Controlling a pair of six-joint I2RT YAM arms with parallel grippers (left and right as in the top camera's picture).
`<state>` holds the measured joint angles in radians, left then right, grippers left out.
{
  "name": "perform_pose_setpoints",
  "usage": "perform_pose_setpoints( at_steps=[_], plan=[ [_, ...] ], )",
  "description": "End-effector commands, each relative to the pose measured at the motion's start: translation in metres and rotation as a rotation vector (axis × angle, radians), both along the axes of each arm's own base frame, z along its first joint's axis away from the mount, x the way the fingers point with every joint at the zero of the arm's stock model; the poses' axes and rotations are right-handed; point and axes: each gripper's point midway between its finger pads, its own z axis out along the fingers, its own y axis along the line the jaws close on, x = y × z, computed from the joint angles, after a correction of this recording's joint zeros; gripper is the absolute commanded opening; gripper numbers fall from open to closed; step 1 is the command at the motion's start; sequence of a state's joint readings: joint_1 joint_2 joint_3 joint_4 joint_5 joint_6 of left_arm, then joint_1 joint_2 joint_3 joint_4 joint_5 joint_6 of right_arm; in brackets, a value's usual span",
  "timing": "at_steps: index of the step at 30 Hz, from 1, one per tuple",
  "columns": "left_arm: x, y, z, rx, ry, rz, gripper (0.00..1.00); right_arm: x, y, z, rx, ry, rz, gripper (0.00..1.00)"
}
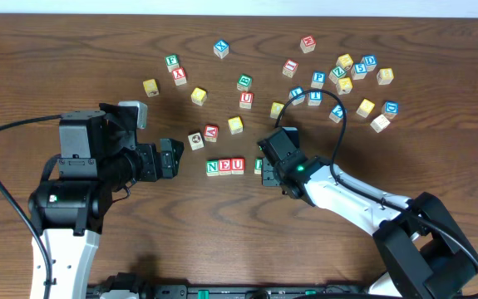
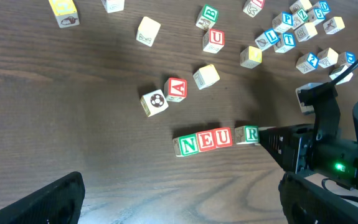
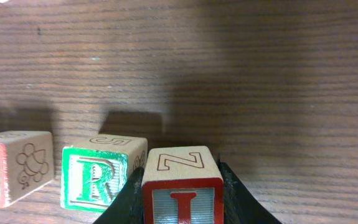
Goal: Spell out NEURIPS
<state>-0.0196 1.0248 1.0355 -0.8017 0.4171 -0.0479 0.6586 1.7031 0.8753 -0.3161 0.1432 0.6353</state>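
The right tool [image 3: 180, 193], gripping one red I cube [image 3: 179, 165], is hiding most of the green R [image 3: 94, 180] overhead beside the three-cube NEU row [image 1: 225, 166], while the left tool [image 1: 171, 158] is gaping open.

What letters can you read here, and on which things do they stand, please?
"N": green N cube, starting the row.
"E": red E cube, beside it.
"U": red U cube, next.
"R": green R cube, last.
"I", "Z" on top: red I cube, in the right gripper.
"A": red A cube, apart from the row.
Far cubes: mostly too small to read.
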Motion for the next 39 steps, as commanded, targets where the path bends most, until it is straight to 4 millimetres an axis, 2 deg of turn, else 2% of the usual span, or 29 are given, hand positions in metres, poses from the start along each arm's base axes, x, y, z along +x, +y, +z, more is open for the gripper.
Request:
perform_pose_setpoints(
  at_steps=[1,21,39],
  plan=[
    [0.001,0.000,0.008,-0.001,-0.025,-0.007,0.98,0.003,0.010,0.003,0.021,-0.012,0.039,0.01],
    [0.001,0.000,0.008,-0.001,-0.025,-0.007,0.98,-0.004,0.025,0.004,0.047,-0.009,0.084,0.01],
    [0.001,0.000,0.008,-0.001,-0.025,-0.007,0.98,0.002,0.029,0.008,0.039,-0.050,0.139,0.01]
  ],
)
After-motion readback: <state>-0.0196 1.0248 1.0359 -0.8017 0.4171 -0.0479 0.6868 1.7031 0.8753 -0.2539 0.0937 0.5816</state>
